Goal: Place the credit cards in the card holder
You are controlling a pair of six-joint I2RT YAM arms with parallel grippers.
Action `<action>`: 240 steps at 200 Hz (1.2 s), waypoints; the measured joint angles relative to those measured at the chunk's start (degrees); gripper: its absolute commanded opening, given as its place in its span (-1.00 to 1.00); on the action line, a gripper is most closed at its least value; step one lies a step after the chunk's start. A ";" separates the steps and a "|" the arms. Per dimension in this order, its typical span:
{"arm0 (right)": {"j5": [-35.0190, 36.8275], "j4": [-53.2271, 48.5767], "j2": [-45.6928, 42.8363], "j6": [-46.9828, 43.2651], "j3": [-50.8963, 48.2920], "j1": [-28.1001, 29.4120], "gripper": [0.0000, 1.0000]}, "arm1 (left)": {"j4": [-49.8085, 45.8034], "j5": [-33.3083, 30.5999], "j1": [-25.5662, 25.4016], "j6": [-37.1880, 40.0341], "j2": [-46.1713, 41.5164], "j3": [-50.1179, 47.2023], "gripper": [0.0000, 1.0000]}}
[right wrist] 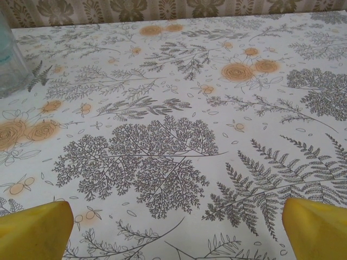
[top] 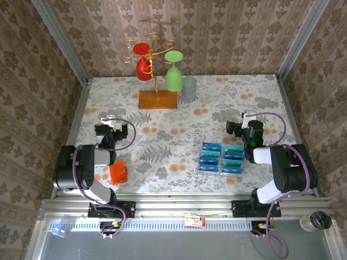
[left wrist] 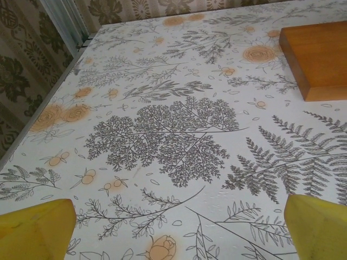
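Credit cards (top: 222, 157), blue and teal, lie in two neat rows on the worktop (top: 162, 108) by the right arm (top: 284, 162), the orange card holder (top: 117, 173) by the left arm (top: 81, 165), and the left pincer (left wrist: 176, 230) and right pincer (right wrist: 176, 230) both hang released and empty, likely so one arm fetches while the other steadies.

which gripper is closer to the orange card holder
Left. The left gripper is open just past the card holder, farther up the table. The right gripper, also open, is on the opposite side, beyond the credit cards.
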 measured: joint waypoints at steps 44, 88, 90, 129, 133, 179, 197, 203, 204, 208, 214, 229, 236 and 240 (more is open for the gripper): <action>4.79 -21.49 -10.69 5.73 10.40 -0.07 1.00 | -13.49 -1.75 -0.07 -1.70 -9.90 7.10 1.00; 5.03 -42.71 -18.69 18.49 21.38 -1.62 1.00 | -30.38 -3.58 -1.31 -9.86 -18.25 15.08 1.00; 4.39 -43.39 -19.10 18.73 21.35 -1.66 1.00 | -31.28 -3.74 -1.57 -10.23 -18.58 15.50 1.00; -8.85 -56.22 -26.40 22.58 21.24 -0.20 0.96 | -44.33 -6.93 -12.52 -17.73 -24.11 19.69 1.00; -9.86 -57.44 -27.06 22.82 21.24 0.28 0.96 | -45.24 -7.45 -13.84 -18.18 -24.35 19.89 1.00; -15.17 -71.10 -32.98 25.51 21.22 16.02 0.90 | -54.16 -12.11 -27.74 -24.74 -24.61 20.52 1.00; -15.37 -75.19 -34.47 26.86 20.79 23.15 0.87 | -54.38 -13.20 -30.69 -26.56 -24.24 20.52 1.00; -15.47 -76.39 -34.93 27.21 20.46 25.24 0.86 | -54.42 -13.53 -31.28 -27.04 -23.96 20.52 1.00; -15.45 -76.59 -34.97 27.28 20.41 25.53 0.85 | -54.42 -13.60 -31.36 -27.08 -23.93 20.52 1.00; -15.47 -77.40 -35.23 27.45 20.15 26.75 0.84 | -54.42 -13.84 -31.67 -27.41 -23.74 20.52 1.00; -15.58 -78.58 -35.58 27.74 19.67 28.41 0.84 | -54.55 -14.14 -32.04 -27.89 -23.37 20.52 1.00; -15.69 -81.53 -36.59 28.63 18.21 32.02 0.83 | -55.39 -14.71 -32.48 -28.96 -22.38 20.52 1.00; -15.72 -82.66 -37.24 29.09 17.27 33.73 0.82 | -55.80 -14.93 -32.57 -29.42 -22.03 20.52 1.00; -15.74 -83.19 -37.59 29.40 16.72 34.62 0.81 | -56.02 -15.15 -32.68 -29.64 -21.84 20.52 1.00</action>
